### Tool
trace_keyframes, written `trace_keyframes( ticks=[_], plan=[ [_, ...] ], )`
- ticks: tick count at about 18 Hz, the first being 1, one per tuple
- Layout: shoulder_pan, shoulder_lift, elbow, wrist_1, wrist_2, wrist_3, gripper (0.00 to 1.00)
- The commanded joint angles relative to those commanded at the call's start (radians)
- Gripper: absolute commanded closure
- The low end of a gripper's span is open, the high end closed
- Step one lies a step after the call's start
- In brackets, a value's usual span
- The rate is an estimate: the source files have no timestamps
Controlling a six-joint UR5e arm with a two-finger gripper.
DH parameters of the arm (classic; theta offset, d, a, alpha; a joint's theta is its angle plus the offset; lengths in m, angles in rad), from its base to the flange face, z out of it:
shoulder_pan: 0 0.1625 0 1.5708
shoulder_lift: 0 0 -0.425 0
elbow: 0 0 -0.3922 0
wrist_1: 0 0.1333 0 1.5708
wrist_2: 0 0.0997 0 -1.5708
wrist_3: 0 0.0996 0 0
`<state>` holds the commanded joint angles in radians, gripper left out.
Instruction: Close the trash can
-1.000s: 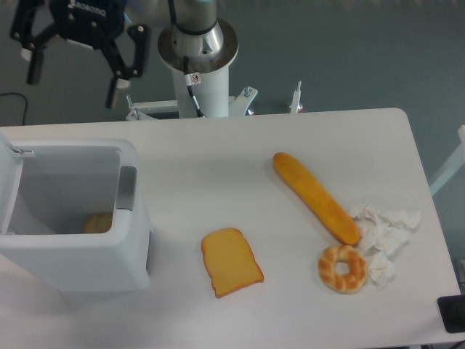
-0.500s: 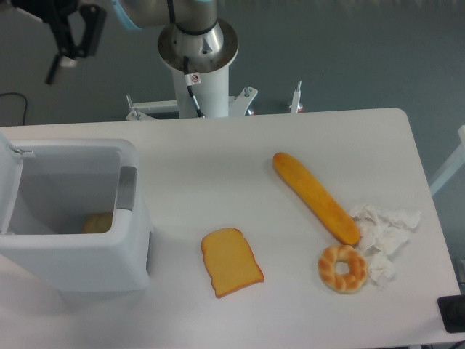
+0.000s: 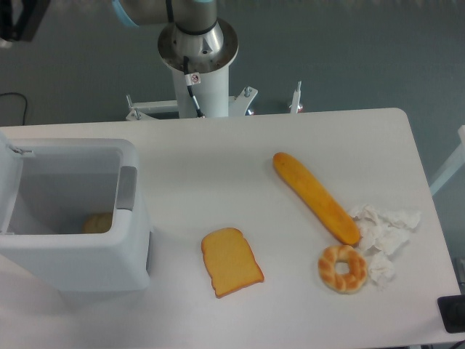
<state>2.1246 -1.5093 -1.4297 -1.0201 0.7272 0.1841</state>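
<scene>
A: Bin [image 3: 76, 218] sits at the table's [image 3: 240, 145] left end, open on top. Its lid [image 3: 7, 185] stands upright along the bin's left edge, the grey latch [image 3: 127, 187] on the opposite, right rim. Something small and tan [image 3: 96, 222] lies inside.

B: Where's your gripper [image 3: 18, 18]?

A: Only a dark piece of it shows, up in the corner beyond the bin, past the table edge. I cannot tell how the jaws stand; they're cut off by the frame.

B: So the approach?

A: I judge the lid lies toward me and down from the gripper. The hinge line runs front to back along the bin's left side, so I'd push the lid rightward, over toward the latch.

B: Anything in the way?

A: No. Right of the bin there's a toast slice [image 3: 231, 262], further right a baguette [image 3: 314, 196], a bagel [image 3: 342, 268] and crumpled tissue [image 3: 385, 229], all well apart from the bin.
</scene>
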Motion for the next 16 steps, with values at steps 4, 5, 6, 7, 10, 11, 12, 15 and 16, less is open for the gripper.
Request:
trace_keyframes(
  ticks=[4, 5, 6, 7, 10, 11, 12, 15, 16],
  plan=[
    [-0.055, -0.046, 0.002, 0.000, -0.005, -0.003, 0.00],
    [-0.066, -0.054, 0.000, 0.000, -0.005, -0.003, 0.00],
    [-0.074, -0.060, -0.002, 0.000, -0.006, -0.006, 0.00],
    [-0.078, -0.063, -0.003, 0.000, -0.006, -0.006, 0.00],
    [-0.092, -0.065, 0.002, 0.003, -0.008, -0.002, 0.00],
    [-0.094, -0.065, 0.002, 0.012, -0.009, -0.002, 0.00],
    [-0.100, -0.065, 0.002, 0.015, -0.014, -0.003, 0.00],
    [-0.114, -0.074, -0.003, 0.015, -0.017, -0.005, 0.00],
    [-0.118, -0.080, -0.003, 0.015, -0.017, -0.003, 0.00]
  ],
)
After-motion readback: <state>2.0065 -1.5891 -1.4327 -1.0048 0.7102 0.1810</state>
